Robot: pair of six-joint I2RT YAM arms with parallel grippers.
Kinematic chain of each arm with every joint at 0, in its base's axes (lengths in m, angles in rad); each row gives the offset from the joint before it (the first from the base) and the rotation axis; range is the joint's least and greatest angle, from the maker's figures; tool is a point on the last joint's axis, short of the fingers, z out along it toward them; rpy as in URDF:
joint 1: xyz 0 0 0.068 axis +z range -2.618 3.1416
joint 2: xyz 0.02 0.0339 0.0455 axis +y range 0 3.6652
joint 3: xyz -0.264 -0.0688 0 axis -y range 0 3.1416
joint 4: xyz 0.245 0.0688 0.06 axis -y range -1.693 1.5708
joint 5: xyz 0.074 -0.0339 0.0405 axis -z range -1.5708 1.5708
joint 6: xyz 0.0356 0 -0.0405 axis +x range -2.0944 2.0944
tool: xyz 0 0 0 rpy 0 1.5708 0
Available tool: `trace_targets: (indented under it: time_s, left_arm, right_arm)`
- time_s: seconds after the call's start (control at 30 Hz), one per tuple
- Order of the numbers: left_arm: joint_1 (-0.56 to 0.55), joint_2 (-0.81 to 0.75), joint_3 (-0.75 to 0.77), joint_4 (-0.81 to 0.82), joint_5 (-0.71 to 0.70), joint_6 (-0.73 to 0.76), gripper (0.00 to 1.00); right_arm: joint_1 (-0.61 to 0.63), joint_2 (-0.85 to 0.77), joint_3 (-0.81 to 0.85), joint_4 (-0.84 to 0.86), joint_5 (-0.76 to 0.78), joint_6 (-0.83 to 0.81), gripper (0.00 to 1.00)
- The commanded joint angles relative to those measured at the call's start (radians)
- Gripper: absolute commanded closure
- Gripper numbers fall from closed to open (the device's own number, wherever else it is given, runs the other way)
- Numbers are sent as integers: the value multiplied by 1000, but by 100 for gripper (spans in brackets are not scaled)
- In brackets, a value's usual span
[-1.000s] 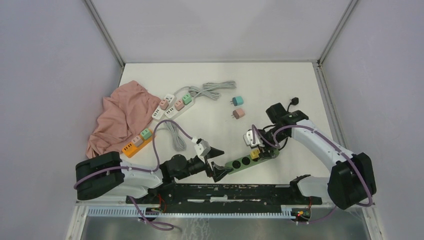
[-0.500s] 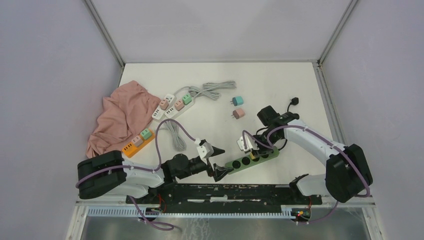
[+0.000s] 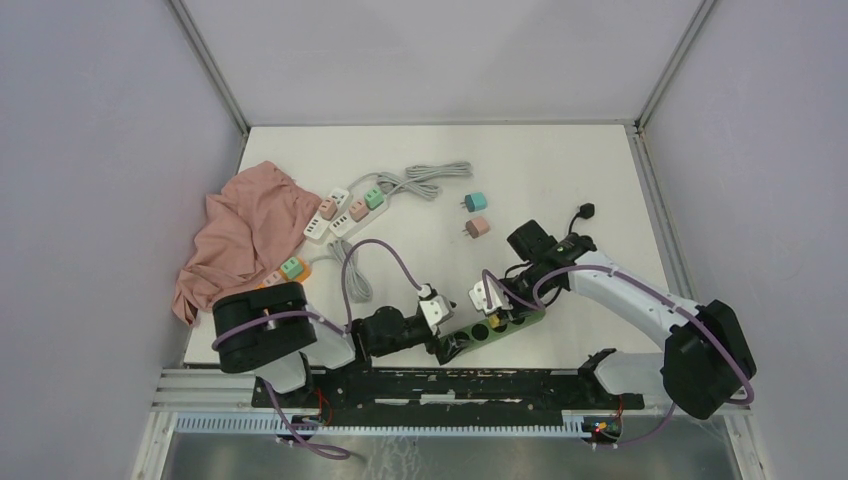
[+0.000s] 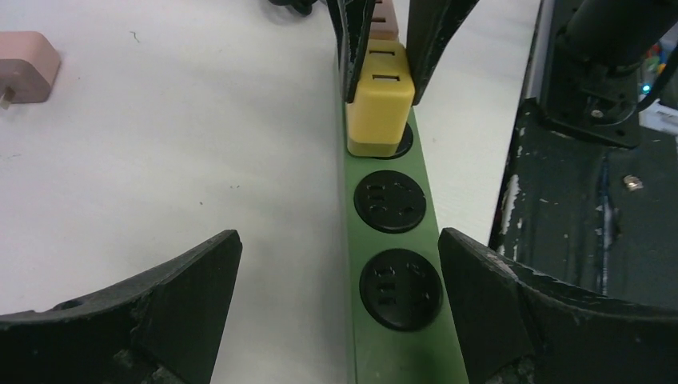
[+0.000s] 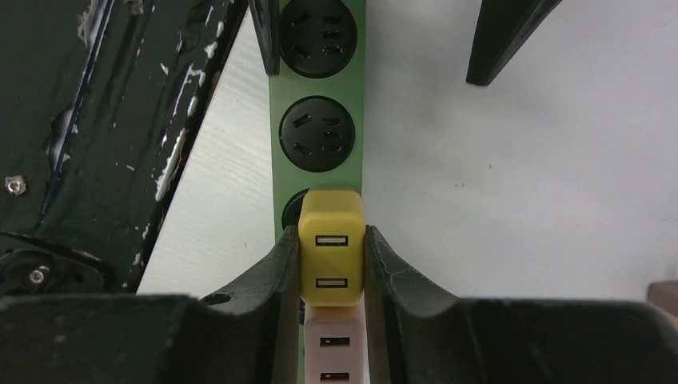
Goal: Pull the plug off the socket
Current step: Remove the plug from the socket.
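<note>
A green power strip (image 3: 520, 320), the socket, lies slantwise near the table's front edge. A yellow plug (image 5: 331, 248) sits in one of its sockets, with a pale pink plug (image 5: 334, 352) right behind it. My right gripper (image 5: 331, 232) is shut on the yellow plug, one finger pressed on each side; the left wrist view shows the same plug (image 4: 382, 100) held between those fingers. My left gripper (image 4: 337, 236) is open, its fingers on either side of the strip's near end (image 4: 397, 360), not touching it. From above, the right gripper (image 3: 497, 300) partly hides the plug.
A pink cloth (image 3: 245, 235) lies at the left, with white power strips (image 3: 345, 210) and an orange one (image 3: 262, 292) holding plugs beside it. Loose teal (image 3: 475, 202) and pink (image 3: 478, 227) plugs lie mid-table. A black rail (image 3: 450, 385) runs along the front edge.
My right gripper came down to the left onto the strip and shut on the yellow plug. My left gripper came down until its open fingers stood either side of the strip's end.
</note>
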Motion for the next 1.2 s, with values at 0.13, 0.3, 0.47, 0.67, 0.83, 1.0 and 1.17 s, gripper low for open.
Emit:
trace_targets:
  time_s: [0.13, 0.3, 0.47, 0.67, 0.83, 1.0, 1.17]
  left_arm:
    - [-27, 104, 113, 63, -34, 96, 1]
    - [-44, 140, 128, 21, -48, 106, 2]
    - [-52, 127, 87, 63, -73, 111, 2]
    - [-56, 138, 63, 98, -69, 134, 2]
    - [-71, 209, 39, 213, -106, 165, 2]
    - [-80, 242, 23, 279, -116, 175, 3]
    - [-82, 238, 61, 164, -108, 179, 8]
  right_arm:
    - [51, -13, 20, 119, -47, 135, 100]
    - [63, -2, 20, 127, -27, 144, 100]
    - [69, 12, 19, 135, -16, 147, 100]
    - [70, 9, 15, 140, -35, 154, 100]
    - [71, 19, 6, 159, -49, 175, 100]
    - [71, 27, 8, 161, -52, 179, 100]
    - [71, 32, 9, 160, -49, 178, 100]
